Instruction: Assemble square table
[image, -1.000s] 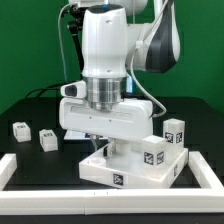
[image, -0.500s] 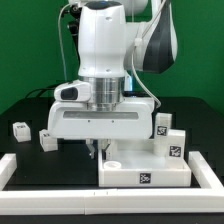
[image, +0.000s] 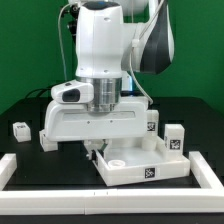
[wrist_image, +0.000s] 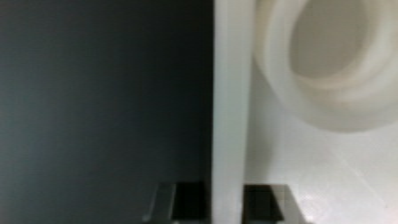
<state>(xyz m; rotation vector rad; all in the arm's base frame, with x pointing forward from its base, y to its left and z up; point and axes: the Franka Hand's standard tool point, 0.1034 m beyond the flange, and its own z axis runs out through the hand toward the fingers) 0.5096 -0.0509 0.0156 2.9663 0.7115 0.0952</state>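
**Operator:** What pose did the arm hold?

**Technician:** The arm (image: 105, 50) stood over the dark bench (image: 30, 105). Its last link was vertical and the wrist pointed straight down. The wide body of the hand (image: 97, 152) lay level, low over the work.

**Operator:** State of the hand?

**Technician:** Closed. In the wrist view the fingers (wrist_image: 187, 200) pinched the raised rim of the square top (wrist_image: 228, 120), one on each side. A round socket (wrist_image: 329, 60) lay just beside the gripped rim.

**Operator:** Location of the square top?

**Technician:** It lay on the bench at the front, toward the exterior view's right, just behind the border rail (image: 60, 190). The first leg (image: 20, 130) and second leg (image: 48, 138) stood well apart from it on the exterior view's left. The third leg (image: 175, 138) stood at its far right corner; contact could not be determined.
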